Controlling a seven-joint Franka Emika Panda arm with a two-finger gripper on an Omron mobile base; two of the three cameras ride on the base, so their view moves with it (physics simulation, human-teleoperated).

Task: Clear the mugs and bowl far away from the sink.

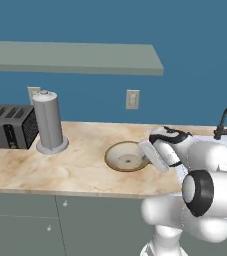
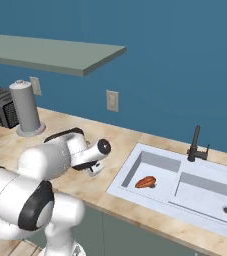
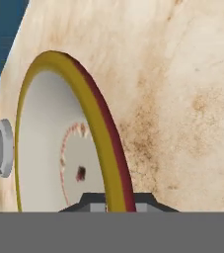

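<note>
Pincer (image 3: pixel 114 206) pinched on the rim of the bowl (image 3: pixel 59 148): in the hand view its two dark tips rise on either side of the tan-gold edge, one inside and one outside, so the thin wall is what they squeeze. Gripping the rim suits a wide shallow dish that the jaws could not span across its body.

Bowl (image 1: pixel 126 156) on the marbled counter (image 1: pixel 60 165), seen from the left base camera just beside the hand (image 1: pixel 157 150), which reaches it from the sink side. Whether the dish rests flat or has begun to tip cannot be told from these views; no clear gap shows beneath it.

Sink (image 2: pixel 185 185) to the right, with a black faucet (image 2: pixel 196 145) behind it and a reddish-orange object (image 2: pixel 145 182) lying in the near basin. The dish sits between the sink and a grey cylinder (image 1: pixel 48 122), beyond which stands a dark toaster (image 1: pixel 7 126).

Judged stage: grasp made, carry not yet begun. Since the task wants the dish far from the sink, the open counter toward the cylinder looks the likely destination. A rim hold leaves the weight hanging to one side, so the dish may swing or slip when raised.
</note>
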